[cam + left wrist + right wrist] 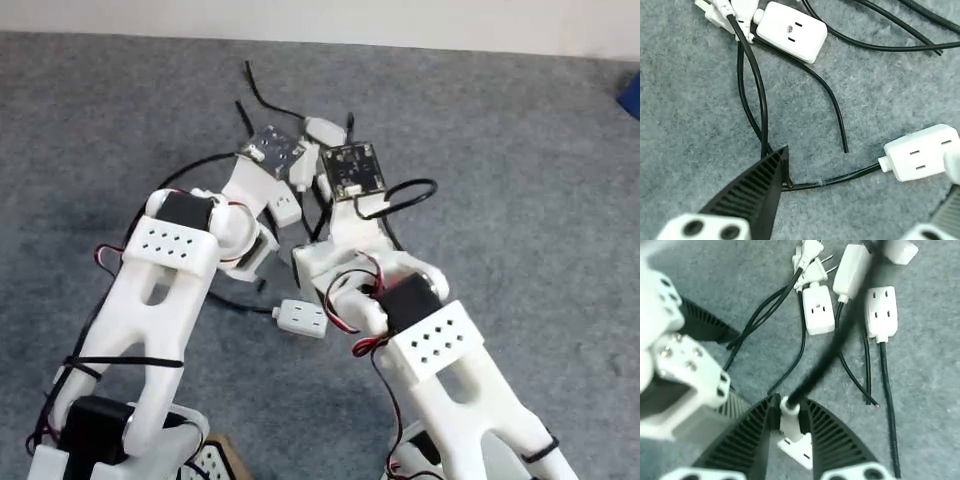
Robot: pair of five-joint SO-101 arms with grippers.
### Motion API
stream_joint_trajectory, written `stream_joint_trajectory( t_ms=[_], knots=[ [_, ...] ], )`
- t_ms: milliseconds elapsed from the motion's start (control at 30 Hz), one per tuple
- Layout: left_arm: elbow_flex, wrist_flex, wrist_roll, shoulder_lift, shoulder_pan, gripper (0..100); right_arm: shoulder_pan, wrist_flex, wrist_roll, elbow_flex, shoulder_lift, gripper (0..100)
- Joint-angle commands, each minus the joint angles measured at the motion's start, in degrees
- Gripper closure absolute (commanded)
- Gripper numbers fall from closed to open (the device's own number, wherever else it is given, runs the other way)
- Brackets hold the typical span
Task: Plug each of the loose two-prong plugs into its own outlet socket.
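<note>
Grey felt-like worktop (pixel 520 150), with a pale strip along the far edge. Right gripper (pixel 790 404) was clamped on a white cord end (pixel 792 440) (plug or socket, couldn't tell). Its black cord (pixel 840 340) ran off across the pile. Left gripper (pixel 867 175) was spread wide and held nothing, with an outlet socket (pixel 917 152) near one finger. Two two-prong plugs (pixel 811 252) lay unplugged beside more sockets (pixel 818 310), among tangled black cables (pixel 757 90).
</note>
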Motion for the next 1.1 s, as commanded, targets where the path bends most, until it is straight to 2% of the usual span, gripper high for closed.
stream_joint_trajectory(
  t_ms=[0,300,633,833,1067],
  knots=[
    [-0.75,-2.02,0.26,-1.45,-1.10,55,0.40,3.12,3.08,-3.74,-1.36,99.3],
    [-0.75,-2.02,0.26,-1.45,-1.27,55,5.14,5.58,6.42,-2.68,-1.27,99.3],
    [-0.66,-2.02,-2.46,-1.54,-3.56,55,5.14,5.05,7.74,0.75,-1.27,99.3],
    [-0.22,-1.49,-2.20,-1.98,-1.63,55,5.05,-0.31,3.25,-0.57,-1.27,99.3],
    [-0.57,-0.79,-2.20,-1.98,-1.27,55,5.05,-0.22,-0.18,-5.49,-1.27,99.3]
  ],
)
